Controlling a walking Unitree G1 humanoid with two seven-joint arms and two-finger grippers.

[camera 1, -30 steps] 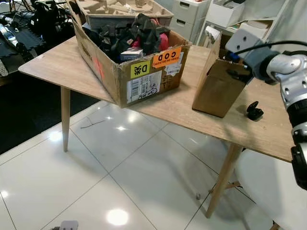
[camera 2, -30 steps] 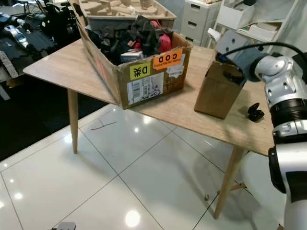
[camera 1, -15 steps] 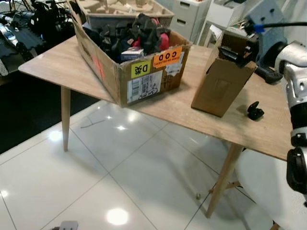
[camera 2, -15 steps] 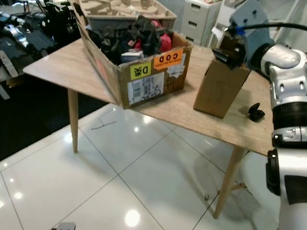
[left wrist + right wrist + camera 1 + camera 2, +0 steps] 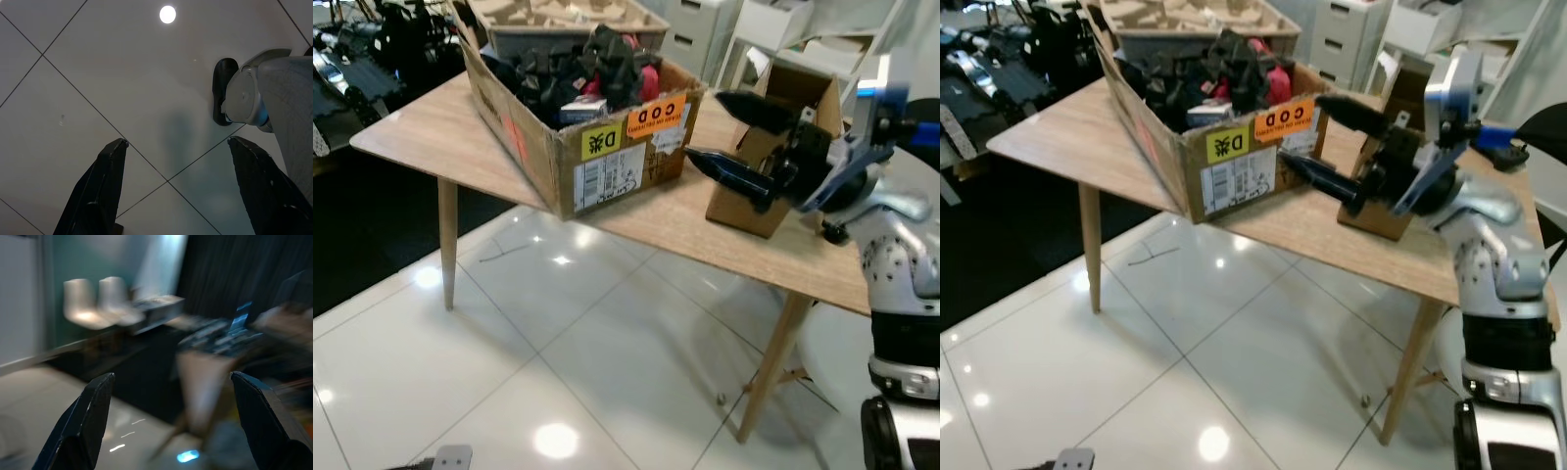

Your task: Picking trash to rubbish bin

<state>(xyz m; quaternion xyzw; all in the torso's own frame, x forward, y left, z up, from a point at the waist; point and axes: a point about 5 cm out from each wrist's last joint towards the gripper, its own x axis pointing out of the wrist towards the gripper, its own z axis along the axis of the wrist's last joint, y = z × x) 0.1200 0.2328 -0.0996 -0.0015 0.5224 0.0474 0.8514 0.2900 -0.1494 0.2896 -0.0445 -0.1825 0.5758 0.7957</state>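
White glossy floor tiles (image 5: 558, 362) spread under a wooden table (image 5: 431, 132) in the head views. On the table sits a large open cardboard box (image 5: 597, 162), stuffed with dark and red clutter and bearing an orange "COD" sticker. Close beside it toward the robot's right stands a small brown cardboard box (image 5: 759, 191) with its flaps up. The right gripper (image 5: 729, 132) is raised in front of that small box, its two long black fingers (image 5: 734, 171) spread wide with nothing between them, pointing toward the large box. A small black object (image 5: 832, 232) lies on the table just beside the small box, partly hidden by the arm. White drawers (image 5: 1356, 34) and shelves stand behind the table.

Left wrist view: the left gripper (image 5: 178, 183) hangs over the floor tiles, fingers apart and empty, with the robot's grey leg and dark foot (image 5: 223, 90) beside it.

Right wrist view: heavily blurred; the right gripper's fingers (image 5: 93, 416) are parted and empty, facing a dim room with pale chairs (image 5: 93, 301) and a cluttered table edge.
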